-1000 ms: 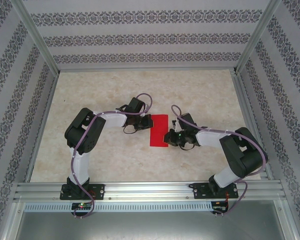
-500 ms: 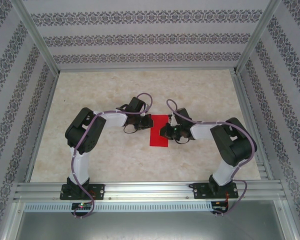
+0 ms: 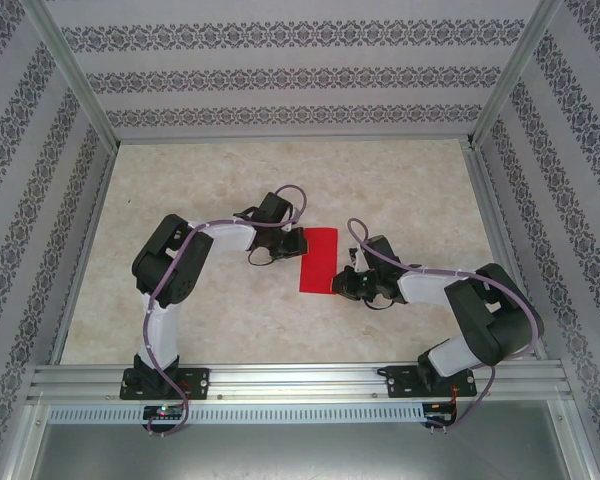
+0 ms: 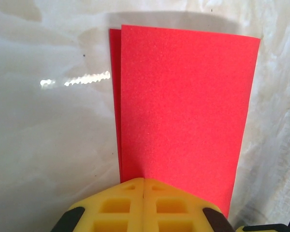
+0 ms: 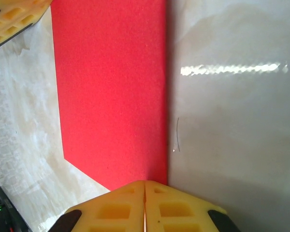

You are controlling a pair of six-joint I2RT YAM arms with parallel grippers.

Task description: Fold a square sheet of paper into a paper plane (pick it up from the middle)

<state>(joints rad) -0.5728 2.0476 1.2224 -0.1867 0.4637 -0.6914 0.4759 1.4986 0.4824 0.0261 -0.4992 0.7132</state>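
Both grippers (image 3: 300,243) (image 3: 339,283) closed, angled inward — flanking paper (image 3: 320,262)

The pale marbled table (image 3: 400,180) carries the red sheet of paper (image 3: 318,260), lying flat and apparently folded double.

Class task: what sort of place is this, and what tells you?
Probably a robot test cell: left arm and right arm bolted to an aluminium rail, patterned panels enclosing the tabletop, one folded red paper sheet.
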